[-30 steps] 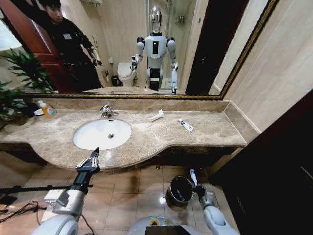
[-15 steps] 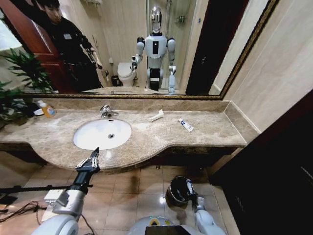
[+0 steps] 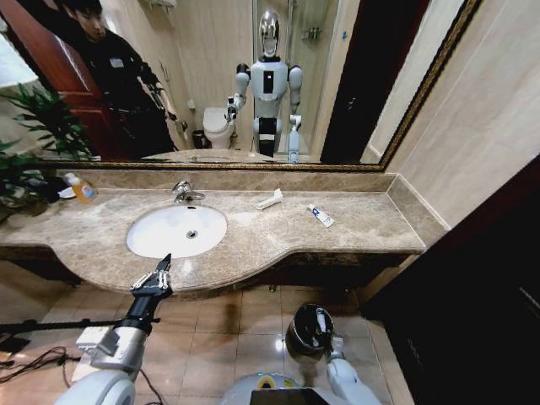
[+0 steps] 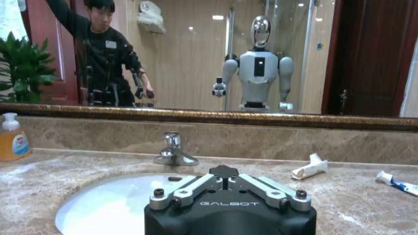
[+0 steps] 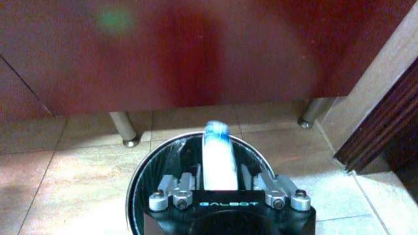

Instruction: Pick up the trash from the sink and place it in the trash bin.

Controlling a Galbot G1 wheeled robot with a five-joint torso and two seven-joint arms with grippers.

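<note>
Over the last second the right claw (image 5: 219, 188) has been lowered from beside the trash bin (image 5: 147, 171) to directly over its mouth, so that in the head view little beyond the forearm is seen behind the bin's rim. A white-and-blue mini tube (image 5: 218, 156) is coming loose between its opening jaws, pointing forward from the claw over the black liner. This is judged to be the release stage for this piece: the tube is above the opening and is just being let go.

The left claw (image 3: 156, 278) is held unmoved at the front edge of the desk (image 3: 354, 224), its fingers narrow and empty, with the sink (image 3: 176, 230) just ahead of it. No scraps are seen in the basin. Beyond the left claw and to its right, a long white wrapper (image 3: 269, 199) and another small tube (image 3: 321, 216) lie on the desk, well apart from both claws.
</note>
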